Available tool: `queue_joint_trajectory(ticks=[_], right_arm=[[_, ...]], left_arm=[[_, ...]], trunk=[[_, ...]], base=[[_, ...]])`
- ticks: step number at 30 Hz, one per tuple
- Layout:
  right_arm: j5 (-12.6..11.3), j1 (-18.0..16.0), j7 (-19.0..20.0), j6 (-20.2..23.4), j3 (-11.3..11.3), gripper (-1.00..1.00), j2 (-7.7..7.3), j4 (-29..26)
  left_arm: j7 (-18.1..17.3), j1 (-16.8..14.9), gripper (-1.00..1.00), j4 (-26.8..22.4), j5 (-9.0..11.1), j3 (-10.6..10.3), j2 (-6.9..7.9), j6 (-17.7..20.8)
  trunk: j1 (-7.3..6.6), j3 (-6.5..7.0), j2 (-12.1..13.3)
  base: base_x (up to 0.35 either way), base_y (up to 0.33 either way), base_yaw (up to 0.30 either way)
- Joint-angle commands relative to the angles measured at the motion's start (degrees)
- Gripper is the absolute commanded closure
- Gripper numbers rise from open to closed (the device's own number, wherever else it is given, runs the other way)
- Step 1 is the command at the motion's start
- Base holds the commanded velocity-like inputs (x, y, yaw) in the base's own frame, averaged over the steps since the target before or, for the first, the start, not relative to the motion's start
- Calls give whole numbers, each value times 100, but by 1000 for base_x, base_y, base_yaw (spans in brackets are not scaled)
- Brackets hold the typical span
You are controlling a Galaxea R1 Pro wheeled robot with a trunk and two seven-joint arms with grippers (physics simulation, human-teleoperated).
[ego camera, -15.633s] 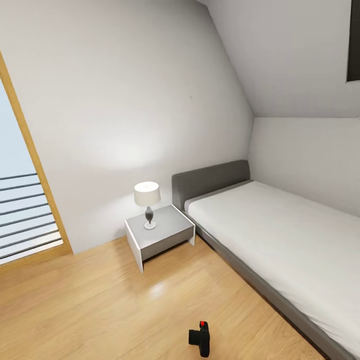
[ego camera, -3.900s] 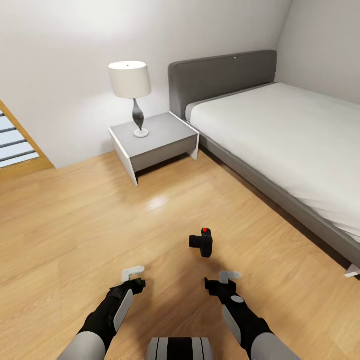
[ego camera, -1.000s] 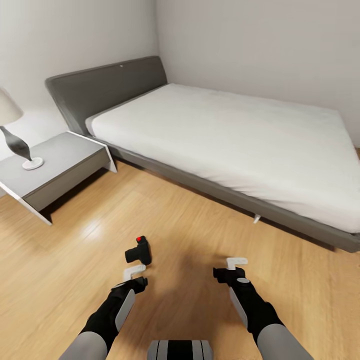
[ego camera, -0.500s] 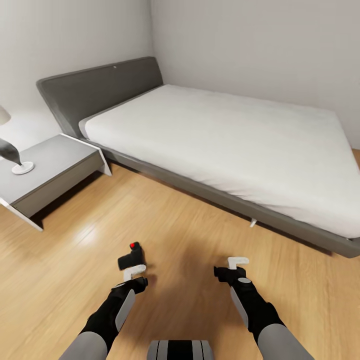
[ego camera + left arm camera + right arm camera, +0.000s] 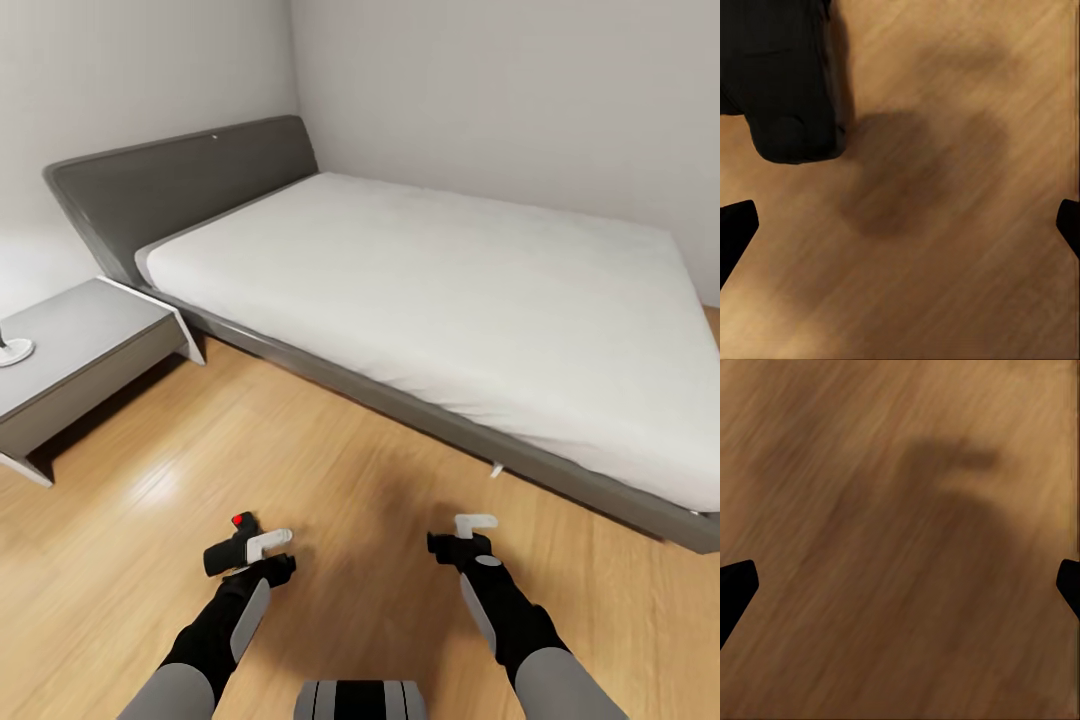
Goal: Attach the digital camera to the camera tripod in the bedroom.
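We log the digital camera on the floor, lower left, just beside our left gripper. Both left and right gripper jaws spread wide, empty.

left gripper: jaws spread, arm forward | right gripper: jaws spread, arm forward

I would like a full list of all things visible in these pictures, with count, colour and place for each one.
small black boxy digital camera: one, black with a red dot, on the wood floor just ahead of the left gripper.
wide low bed: one, grey frame, white mattress, far side by the walls.
low bedside table: one, grey and white, left of the bed.
lamp base: one, white, on the bedside table at the picture's edge.
light wood plank floor: one, oak-coloured.
left gripper: one, black and white, open.
right gripper: one, black and white, open.
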Motion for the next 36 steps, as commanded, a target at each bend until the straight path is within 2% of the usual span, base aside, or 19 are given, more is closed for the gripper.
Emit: queue_joint_trajectory(ticks=[1,13,36], right_arm=[[57,-1,1,36,-19,-100,7,-9],[57,-1,-43,54,-28,-100,25,-13],[55,-1,-41,51,-30,-100,13,-13]], left_arm=[[27,1,-100,-12,61,13,-3,23],[45,3,-100,-12,124,37,-4,23],[54,-2,-100,-10,154,34,-11,23]], trunk=[[1,-4,-2],[1,-4,-2],[1,-4,-2]], base=[[121,-87,0],[29,-21,59],[1,-1,263]])
